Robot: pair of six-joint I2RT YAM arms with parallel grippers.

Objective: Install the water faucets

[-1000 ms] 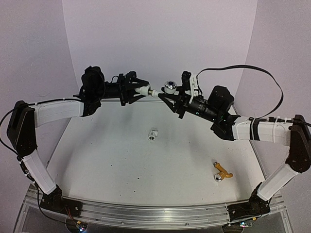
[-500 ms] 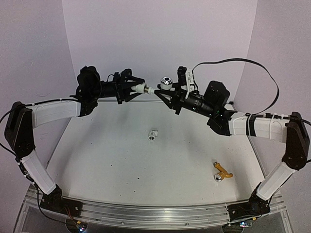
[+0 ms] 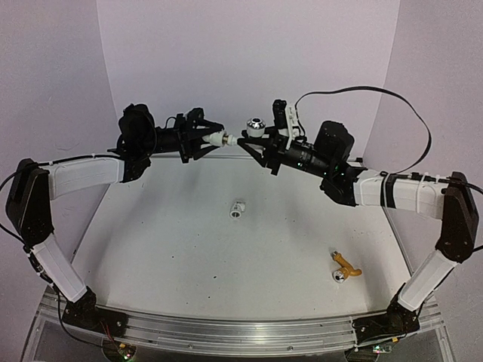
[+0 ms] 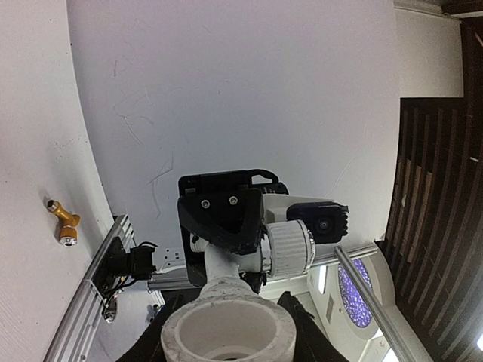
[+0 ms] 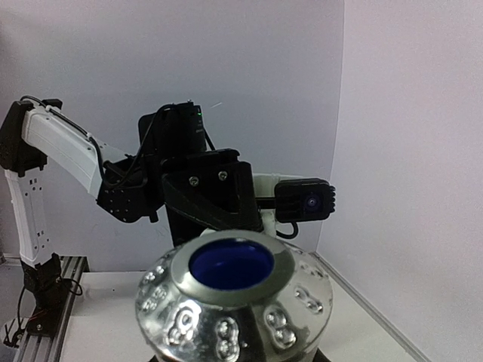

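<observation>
Seen from above, the left gripper pinches a white pipe fitting in mid-air, end to end with the white faucet clamped in the right gripper. The yellow-gold faucet lies on the table and a second fitting sits mid-table. The left wrist view faces the held fitting's open mouth. In the right wrist view, the faucet's silvery end fills the foreground.
</observation>
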